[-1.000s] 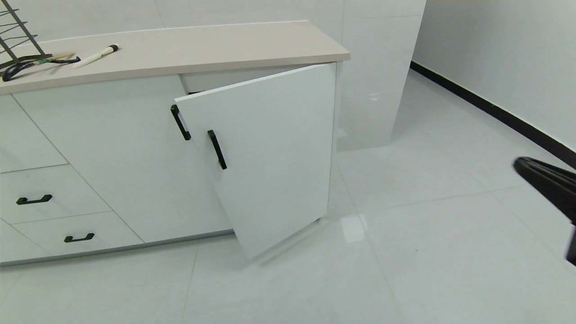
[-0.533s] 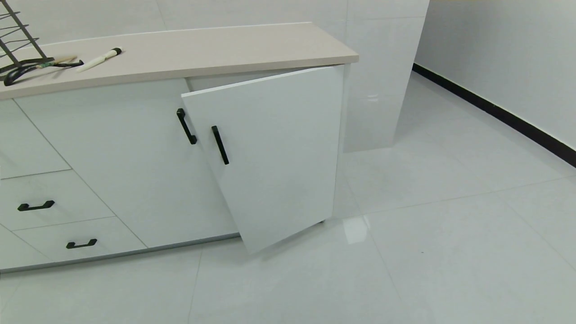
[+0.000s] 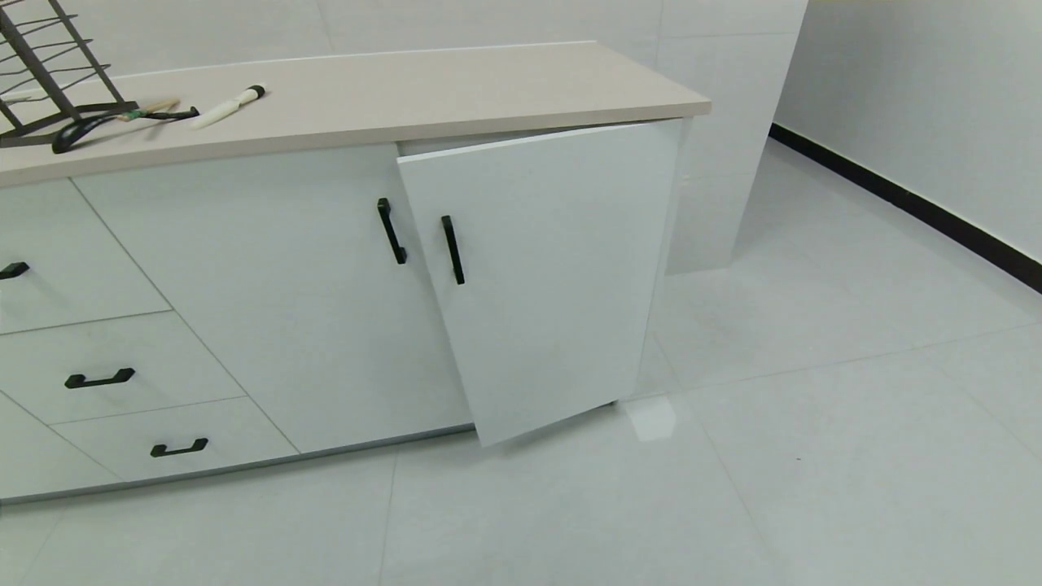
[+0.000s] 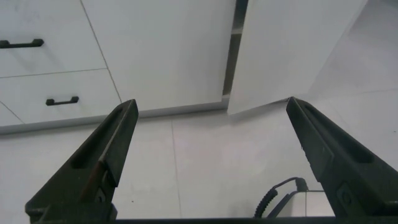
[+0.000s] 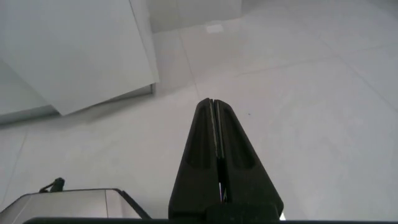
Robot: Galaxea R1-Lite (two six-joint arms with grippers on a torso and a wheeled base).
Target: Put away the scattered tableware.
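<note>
On the beige countertop (image 3: 456,89) at the far left lie a white-handled utensil (image 3: 226,107) and a black-handled utensil (image 3: 114,120), beside a black wire rack (image 3: 41,73). Below the counter a white cabinet door (image 3: 553,268) with a black handle (image 3: 453,249) stands partly ajar. My left gripper (image 4: 211,115) hangs low over the floor, open and empty, facing the cabinet's base. My right gripper (image 5: 214,106) is shut with nothing in it, above the floor tiles near the door's lower corner (image 5: 62,112).
White drawers with black handles (image 3: 99,378) fill the cabinet's left side. A second door handle (image 3: 391,230) sits just left of the ajar door. A white pillar (image 3: 724,163) stands right of the counter. Open tiled floor (image 3: 814,407) stretches to the right, up to a wall with a black skirting.
The head view has shifted, so the cabinet now sits further right in the picture. The black arm part at the right edge one second ago has left the view.
</note>
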